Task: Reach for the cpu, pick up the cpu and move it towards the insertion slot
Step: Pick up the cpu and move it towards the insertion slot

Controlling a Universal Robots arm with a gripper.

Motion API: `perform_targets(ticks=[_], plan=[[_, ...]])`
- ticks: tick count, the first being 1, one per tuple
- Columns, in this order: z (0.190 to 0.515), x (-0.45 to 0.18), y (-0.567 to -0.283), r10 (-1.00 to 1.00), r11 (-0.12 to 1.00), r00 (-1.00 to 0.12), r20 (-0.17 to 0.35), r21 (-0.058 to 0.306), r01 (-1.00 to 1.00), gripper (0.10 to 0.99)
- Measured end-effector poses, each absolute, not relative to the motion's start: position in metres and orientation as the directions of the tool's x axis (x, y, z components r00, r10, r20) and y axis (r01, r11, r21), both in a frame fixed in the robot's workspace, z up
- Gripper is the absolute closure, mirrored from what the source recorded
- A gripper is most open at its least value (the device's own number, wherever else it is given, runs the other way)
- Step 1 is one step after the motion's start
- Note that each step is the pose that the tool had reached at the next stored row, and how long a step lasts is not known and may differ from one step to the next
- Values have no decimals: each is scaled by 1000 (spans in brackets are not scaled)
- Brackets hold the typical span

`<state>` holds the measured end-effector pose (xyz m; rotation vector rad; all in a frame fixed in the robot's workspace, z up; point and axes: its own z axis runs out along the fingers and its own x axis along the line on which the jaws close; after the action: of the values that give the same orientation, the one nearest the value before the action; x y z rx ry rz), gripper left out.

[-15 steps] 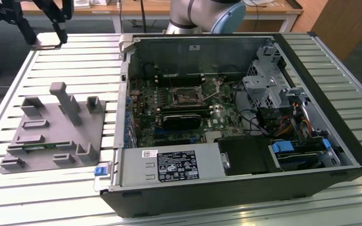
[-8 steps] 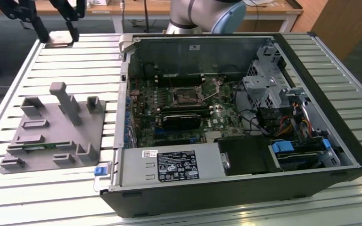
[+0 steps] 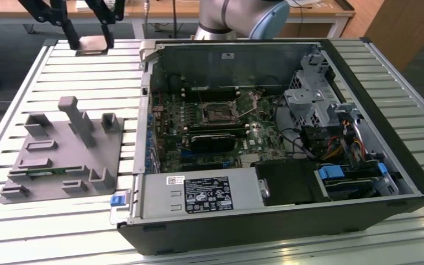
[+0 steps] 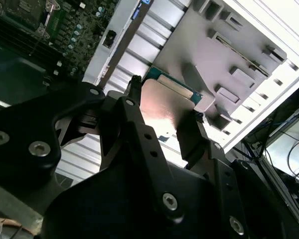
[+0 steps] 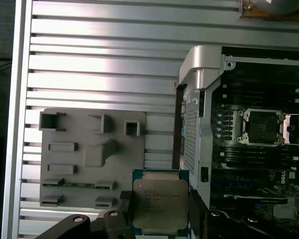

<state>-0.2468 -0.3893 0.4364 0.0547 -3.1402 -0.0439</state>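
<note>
I work across the exterior view from its left side, taking the open black computer case as my landmark. Close beside the case, toward the exterior view's left, sits the grey plastic parts holder with upright pegs and pockets on the ribbed aluminium desk. Beyond that holder, near the case's far corner, my black two-fingered tool hangs above the desk, clenched on the cpu, a small flat square chip with a silvery metal top and a blue-green rim.

In the first wrist view the cpu sits between the tool's fingers, gripped on two opposite edges, its blue-green board edge showing around the metal lid. The second wrist view shows the same hold from below.

I judge the chip light and rigid, so weight is no concern. Its metal lid looks smooth and could slip in a loose pinch. The underside contacts are delicate, so the bare edges are the right place to hold, as the tool does now, keeping it level.

Inside the case, on the green motherboard, lies the insertion slot, a square dark socket with a shiny metal frame, well apart from the cpu.
</note>
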Motion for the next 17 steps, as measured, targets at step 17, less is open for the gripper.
perform_targets(ticks=[17], plan=[[436,-187,-387,-35,999,-999,0,29,-35,549]])
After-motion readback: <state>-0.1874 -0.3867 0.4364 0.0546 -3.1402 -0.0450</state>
